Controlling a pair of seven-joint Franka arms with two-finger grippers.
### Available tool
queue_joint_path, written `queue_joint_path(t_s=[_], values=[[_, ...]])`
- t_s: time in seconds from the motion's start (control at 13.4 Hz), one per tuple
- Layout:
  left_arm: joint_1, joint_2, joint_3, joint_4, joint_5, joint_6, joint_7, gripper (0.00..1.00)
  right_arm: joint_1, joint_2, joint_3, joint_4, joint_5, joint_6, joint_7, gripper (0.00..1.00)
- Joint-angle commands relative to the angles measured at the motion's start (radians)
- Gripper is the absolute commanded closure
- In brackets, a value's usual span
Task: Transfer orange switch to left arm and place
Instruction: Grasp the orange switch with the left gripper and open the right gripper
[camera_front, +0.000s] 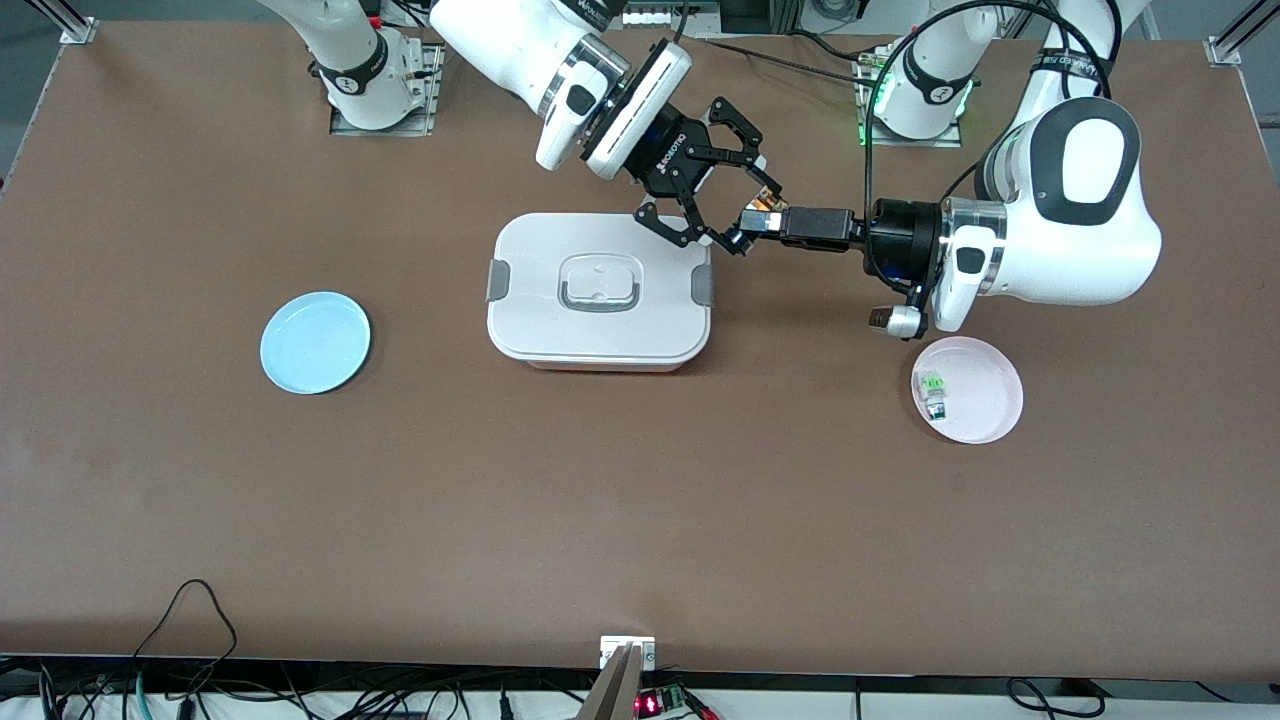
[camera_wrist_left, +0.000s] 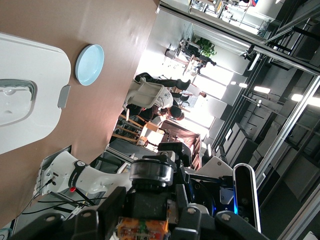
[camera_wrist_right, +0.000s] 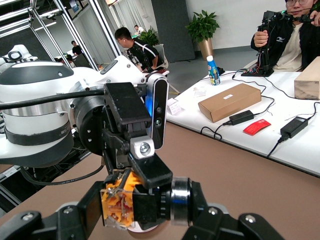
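White box (camera_front: 600, 295) mid-table, lid on, between blue plate (camera_front: 315, 342) and pink plate (camera_front: 968, 389). Above its corner toward the left arm's end: left gripper (camera_front: 762, 220) clamped on orange switch (camera_front: 764, 207), right gripper (camera_front: 726, 196) clamped on it too.

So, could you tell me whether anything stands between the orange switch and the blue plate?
Yes: the box sits on the table between the orange switch, held up by both grippers, and the blue plate.
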Motion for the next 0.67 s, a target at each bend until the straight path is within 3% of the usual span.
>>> queue_joint_path(t_s=[0.0, 0.15, 0.22, 0.3, 0.6], values=[[0.02, -0.038, 0.002, -0.031, -0.014, -0.023, -0.012, 1.0, 0.009, 0.01, 0.0, 0.018, 0.008, 0.004, -0.008, 1.0], [0.039, -0.037, 0.013, -0.027, -0.011, -0.023, -0.012, 1.0, 0.009, 0.01, 0.0, 0.021, 0.011, 0.004, -0.007, 1.0], [0.051, -0.038, 0.013, -0.027, -0.012, -0.023, -0.012, 1.0, 0.009, 0.012, 0.0, 0.041, 0.017, 0.002, 0.005, 0.16], [0.057, -0.038, 0.013, -0.027, -0.011, -0.023, -0.013, 1.0, 0.015, 0.019, 0.0, 0.049, 0.01, 0.002, 0.037, 0.0], [0.085, -0.034, 0.027, -0.022, 0.056, -0.021, -0.009, 1.0, 0.039, 0.032, -0.003, 0.067, 0.014, 0.001, 0.053, 0.0]])
